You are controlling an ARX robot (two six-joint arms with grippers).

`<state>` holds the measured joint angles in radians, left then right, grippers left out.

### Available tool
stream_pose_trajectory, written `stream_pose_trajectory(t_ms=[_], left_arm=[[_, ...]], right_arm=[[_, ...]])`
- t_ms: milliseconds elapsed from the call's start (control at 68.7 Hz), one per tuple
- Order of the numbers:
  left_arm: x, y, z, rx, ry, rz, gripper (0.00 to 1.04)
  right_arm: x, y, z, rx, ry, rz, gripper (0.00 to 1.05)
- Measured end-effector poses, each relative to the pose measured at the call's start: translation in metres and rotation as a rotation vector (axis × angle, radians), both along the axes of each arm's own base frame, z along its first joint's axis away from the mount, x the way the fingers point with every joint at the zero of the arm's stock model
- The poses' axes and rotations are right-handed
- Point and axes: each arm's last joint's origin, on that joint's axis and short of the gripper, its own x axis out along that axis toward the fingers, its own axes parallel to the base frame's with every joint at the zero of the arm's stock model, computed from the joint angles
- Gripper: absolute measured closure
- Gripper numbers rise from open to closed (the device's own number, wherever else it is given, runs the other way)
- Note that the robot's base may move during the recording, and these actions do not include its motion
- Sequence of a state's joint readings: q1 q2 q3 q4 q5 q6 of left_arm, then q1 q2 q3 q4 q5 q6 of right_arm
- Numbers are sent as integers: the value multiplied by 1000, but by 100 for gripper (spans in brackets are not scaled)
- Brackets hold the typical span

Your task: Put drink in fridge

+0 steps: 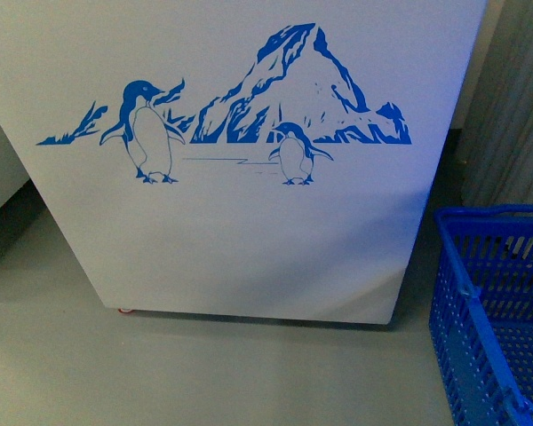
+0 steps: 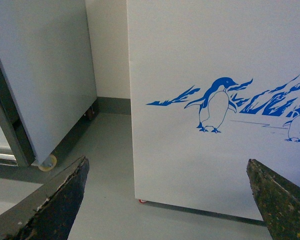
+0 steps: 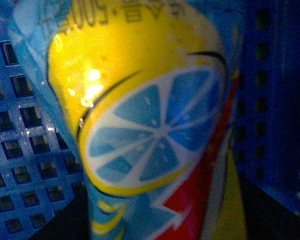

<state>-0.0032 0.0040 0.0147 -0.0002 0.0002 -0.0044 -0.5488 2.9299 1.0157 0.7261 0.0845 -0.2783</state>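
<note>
Drink (image 3: 150,130) fills right wrist view, very close, lemon-slice label. Sits in blue basket (image 3: 20,150), mesh on both sides. Long axis runs the frame's height, print upside down; which end is up cannot be told. Right gripper unseen, grip cannot be told. Left gripper (image 2: 166,162) spread wide, empty, facing fridge (image 2: 190,50). Penguin picture (image 2: 216,104) upright. Grey cabinet (image 2: 45,75) left of fridge.

The left gripper (image 2: 166,161) stands wide open. Its two dark, wedge-shaped fingers (image 2: 60,200) are spread to opposite sides of the left wrist view, with nothing held between them. Their surfaces look rough and scuffed, with pale chips along the inner edges. The right gripper's fingers cannot be seen in its wrist view.
</note>
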Motion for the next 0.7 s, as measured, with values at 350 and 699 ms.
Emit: stream_pose_trajectory(t_ms=[350,699], left_arm=[[0,0,0,0,0,0,8],[0,0,0,0,0,0,8]], right_arm=[[26,53,146,158,-356,27,64],[-5,99,360,199,-785,132,64]])
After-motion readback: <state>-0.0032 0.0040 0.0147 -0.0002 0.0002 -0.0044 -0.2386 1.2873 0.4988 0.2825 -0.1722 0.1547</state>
